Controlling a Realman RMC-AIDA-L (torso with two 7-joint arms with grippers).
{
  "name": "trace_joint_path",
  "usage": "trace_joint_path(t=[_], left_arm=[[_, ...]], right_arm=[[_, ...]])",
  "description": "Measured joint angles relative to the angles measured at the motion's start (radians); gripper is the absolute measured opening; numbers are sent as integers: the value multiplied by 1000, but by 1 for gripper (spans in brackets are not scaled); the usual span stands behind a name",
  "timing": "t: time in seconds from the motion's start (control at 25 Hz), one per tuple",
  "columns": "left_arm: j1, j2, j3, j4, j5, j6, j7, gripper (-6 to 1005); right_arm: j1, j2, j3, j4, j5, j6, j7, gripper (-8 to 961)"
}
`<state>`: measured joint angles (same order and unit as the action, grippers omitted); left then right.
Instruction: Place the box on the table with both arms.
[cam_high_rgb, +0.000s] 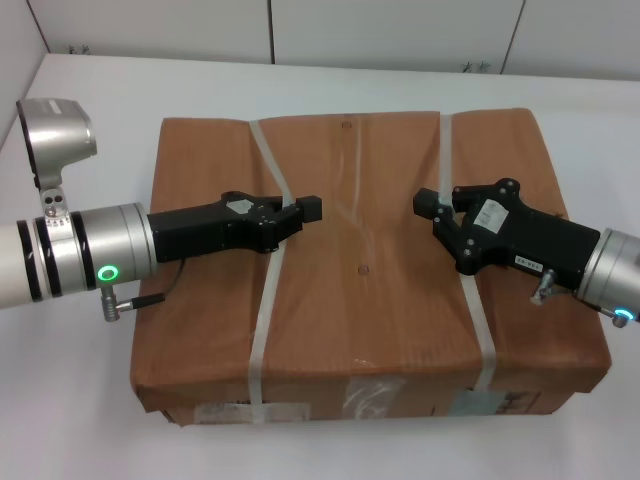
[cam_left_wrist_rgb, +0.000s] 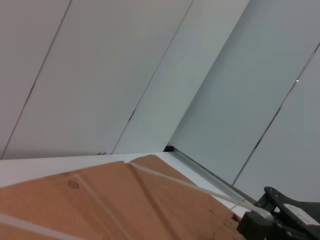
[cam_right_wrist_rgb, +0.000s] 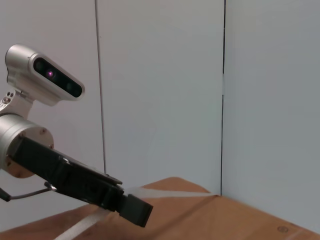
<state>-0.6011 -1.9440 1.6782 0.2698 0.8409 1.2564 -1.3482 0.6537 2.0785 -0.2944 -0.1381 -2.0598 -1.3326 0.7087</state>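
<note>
The large brown cardboard box sits on the white table, with labels and clear tape on its near side. Two white straps bind it, a left strap and a right strap. My left gripper lies low over the box top, reaching in from the left, shut where the left strap kinks. My right gripper reaches in from the right, shut where the right strap bends. The box top also shows in the left wrist view and the right wrist view.
White wall panels stand behind the table's far edge. The left arm's wrist camera sticks up at the left. The table surface extends to the left of the box and in front of it.
</note>
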Motion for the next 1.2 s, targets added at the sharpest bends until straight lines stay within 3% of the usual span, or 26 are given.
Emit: trace_joint_path(t=[0.92, 1.2], left_arm=[[0, 1, 0, 0, 2, -1, 0, 15], [-4, -4, 3, -3, 6, -47, 1, 16]], right_arm=[[0, 0, 0, 0, 0, 1, 0, 27], [13, 0, 0, 14, 0, 61, 7, 28]])
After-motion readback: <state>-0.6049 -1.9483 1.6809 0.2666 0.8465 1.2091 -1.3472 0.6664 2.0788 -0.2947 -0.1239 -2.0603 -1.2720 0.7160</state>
